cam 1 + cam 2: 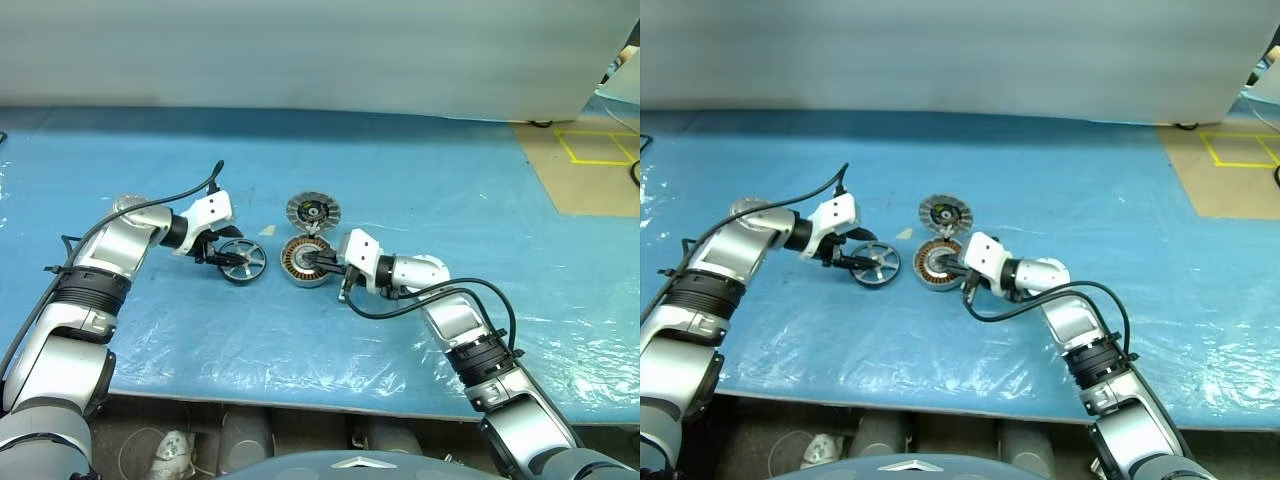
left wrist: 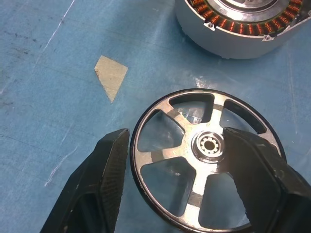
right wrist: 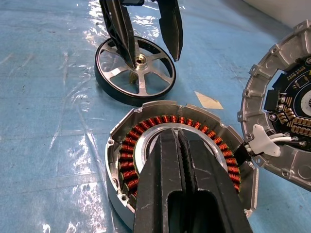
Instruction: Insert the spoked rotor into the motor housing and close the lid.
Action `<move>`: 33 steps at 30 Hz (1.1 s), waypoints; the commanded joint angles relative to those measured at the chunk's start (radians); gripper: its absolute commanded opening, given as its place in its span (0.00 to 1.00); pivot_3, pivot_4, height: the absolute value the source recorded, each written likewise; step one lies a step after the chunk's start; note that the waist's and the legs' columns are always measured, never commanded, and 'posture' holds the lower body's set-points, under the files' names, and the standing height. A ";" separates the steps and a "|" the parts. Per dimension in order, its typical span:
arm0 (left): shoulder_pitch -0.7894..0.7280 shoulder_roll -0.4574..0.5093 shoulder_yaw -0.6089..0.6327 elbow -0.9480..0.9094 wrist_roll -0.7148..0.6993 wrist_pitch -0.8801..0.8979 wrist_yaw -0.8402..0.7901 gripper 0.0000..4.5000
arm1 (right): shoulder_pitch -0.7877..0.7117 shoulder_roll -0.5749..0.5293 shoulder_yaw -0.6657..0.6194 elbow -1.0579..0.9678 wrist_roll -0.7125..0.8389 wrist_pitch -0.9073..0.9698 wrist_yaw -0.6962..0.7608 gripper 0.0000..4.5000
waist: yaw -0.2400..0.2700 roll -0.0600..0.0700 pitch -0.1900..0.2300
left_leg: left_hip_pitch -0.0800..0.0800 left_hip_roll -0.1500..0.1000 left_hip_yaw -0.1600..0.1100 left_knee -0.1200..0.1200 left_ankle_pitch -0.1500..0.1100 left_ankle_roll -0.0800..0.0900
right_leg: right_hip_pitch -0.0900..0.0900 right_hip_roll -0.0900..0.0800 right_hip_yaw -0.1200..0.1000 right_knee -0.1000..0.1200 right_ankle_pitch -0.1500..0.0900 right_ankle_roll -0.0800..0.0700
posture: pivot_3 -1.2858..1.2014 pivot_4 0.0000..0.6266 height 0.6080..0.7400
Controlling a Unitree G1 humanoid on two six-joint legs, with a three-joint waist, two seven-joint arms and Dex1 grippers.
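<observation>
Rotor (image 2: 204,167): dark-rimmed silver spoked wheel, straddled by parted left gripper (image 1: 222,258); copper-wound housing (image 3: 146,145) right, closed right gripper (image 3: 181,141) resting inside; ribbed lid (image 1: 312,211) beyond

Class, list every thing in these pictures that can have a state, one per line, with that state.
Spoked rotor: flat on the table, outside the housing.
Motor housing: open, windings showing, no rotor inside.
Lid: off, lying beside the housing.
Left gripper: fingers open, straddling the rotor.
Right gripper: fingers shut, at the housing's centre.

Head pair high, facing down over the blue table (image 1: 420,190); wrist views close, both sharing the spoked rotor (image 2: 206,158).
</observation>
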 commanded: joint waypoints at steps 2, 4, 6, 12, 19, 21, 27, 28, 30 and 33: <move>-0.008 0.011 0.055 0.017 -0.021 0.044 0.044 0.72 | 0.000 0.002 0.003 -0.010 0.002 -0.020 -0.006 0.00 | -0.001 0.000 0.000 | 0.000 0.000 0.000 0.000 0.000 0.000 | 0.000 0.000 0.000 0.000 0.000 0.000 | 0.52 0.24 1.00; -0.003 0.008 0.076 -0.005 -0.050 0.059 0.039 0.72 | 0.001 0.001 0.003 -0.012 0.002 -0.018 -0.005 0.00 | -0.001 0.000 0.000 | 0.000 0.000 0.000 0.000 0.000 0.000 | 0.000 0.000 0.000 0.000 0.000 0.000 | 0.52 0.24 1.00; 0.003 0.009 0.087 -0.029 -0.070 0.064 0.028 0.72 | 0.001 0.001 0.003 -0.011 0.002 -0.019 -0.005 0.00 | 0.000 0.000 0.000 | 0.000 0.000 0.000 0.000 0.000 0.000 | 0.000 0.000 0.000 0.000 0.000 0.000 | 0.52 0.24 1.00; 0.019 -0.004 0.135 -0.087 -0.150 0.024 0.005 0.72 | -0.002 0.000 0.006 -0.004 -0.001 -0.021 -0.003 0.00 | 0.001 0.000 0.000 | -0.001 0.000 0.000 0.000 0.000 0.000 | 0.000 0.000 -0.001 -0.001 0.000 0.000 | 0.52 0.24 1.00; 0.043 0.039 0.114 -0.129 -0.163 0.080 -0.046 0.72 | -0.001 -0.002 0.011 -0.001 -0.003 -0.024 -0.005 0.00 | -0.003 0.000 0.000 | -0.001 0.000 0.000 0.000 0.000 0.000 | -0.001 0.000 0.000 -0.001 0.000 0.000 | 0.52 0.24 1.00; 0.045 0.052 0.106 -0.122 -0.148 0.065 -0.055 0.72 | -0.002 -0.003 0.011 0.000 -0.004 -0.024 -0.005 0.00 | -0.003 0.000 0.000 | -0.001 0.000 0.000 0.000 0.000 0.000 | -0.001 0.000 0.000 -0.001 0.000 0.000 | 0.52 0.24 1.00; 0.026 0.081 0.096 -0.049 -0.099 -0.056 -0.056 0.72 | 0.002 -0.005 0.013 -0.001 -0.006 -0.023 -0.006 0.00 | -0.001 0.000 0.000 | -0.001 0.000 0.000 -0.001 0.000 0.000 | -0.001 0.000 0.000 -0.001 0.000 0.000 | 0.52 0.24 1.00; 0.024 0.082 0.093 -0.042 -0.094 -0.068 -0.061 0.72 | 0.002 -0.005 0.013 -0.001 -0.007 -0.023 -0.006 0.00 | -0.001 0.000 0.000 | -0.001 0.000 0.000 -0.001 0.000 0.000 | -0.001 0.000 0.000 -0.001 0.000 0.000 | 0.52 0.24 1.00; 0.019 0.086 0.080 -0.023 -0.074 -0.101 -0.063 0.72 | 0.001 -0.005 0.014 0.000 -0.007 -0.024 -0.006 0.00 | -0.001 0.000 0.000 | -0.001 0.000 0.000 -0.001 0.000 0.000 | -0.001 0.000 0.000 -0.001 0.000 0.000 | 0.52 0.24 1.00; 0.014 0.073 0.074 -0.004 -0.061 -0.146 -0.056 0.72 | 0.001 -0.005 0.013 0.000 -0.007 -0.025 -0.006 0.00 | 0.000 0.000 0.000 | -0.001 0.000 0.000 -0.001 0.000 0.000 | -0.001 0.000 0.000 -0.001 0.000 0.000 | 0.52 0.24 1.00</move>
